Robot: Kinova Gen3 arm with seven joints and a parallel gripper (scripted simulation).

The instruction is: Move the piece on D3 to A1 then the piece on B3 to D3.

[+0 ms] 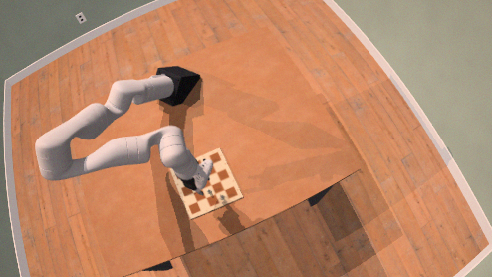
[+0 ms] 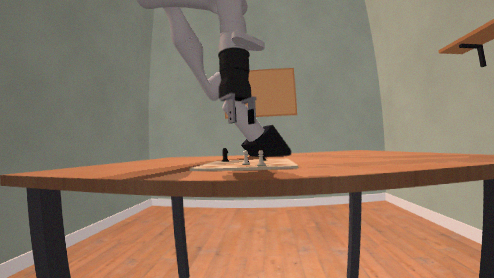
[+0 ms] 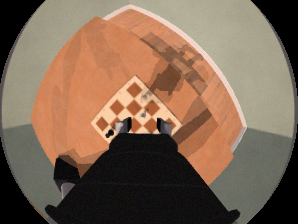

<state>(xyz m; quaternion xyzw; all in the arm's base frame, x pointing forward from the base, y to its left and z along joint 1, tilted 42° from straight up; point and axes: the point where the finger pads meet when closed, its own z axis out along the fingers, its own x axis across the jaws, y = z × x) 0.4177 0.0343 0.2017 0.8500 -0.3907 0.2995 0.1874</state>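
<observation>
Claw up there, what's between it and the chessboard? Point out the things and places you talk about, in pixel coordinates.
Only air: in the exterior view, the open claw [image 1: 200,191] [image 2: 241,120] [image 3: 144,122] hangs above the chessboard [image 1: 203,204] [image 2: 215,166] [image 3: 135,90], with a gap below its fingertips.

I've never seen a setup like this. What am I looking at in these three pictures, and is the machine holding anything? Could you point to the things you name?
The machine is one jointed white arm [image 1: 117,149] bolted to a black base [image 1: 175,95] on a wooden table [image 1: 279,100] [image 2: 125,179] [image 3: 60,95]. At its end is a gripper [image 1: 200,191] [image 2: 241,119] [image 3: 144,122], a hand with two fingers.

The top picture looks down from above, the exterior one looks from the side across the table, and the wrist one looks past the fingers from the arm itself.

On the table lies a checkered board [image 1: 220,150] [image 2: 200,168] [image 3: 96,123] with small chess pieces, light ones and at least one dark. The fingers stand open above it, with nothing between them.
</observation>
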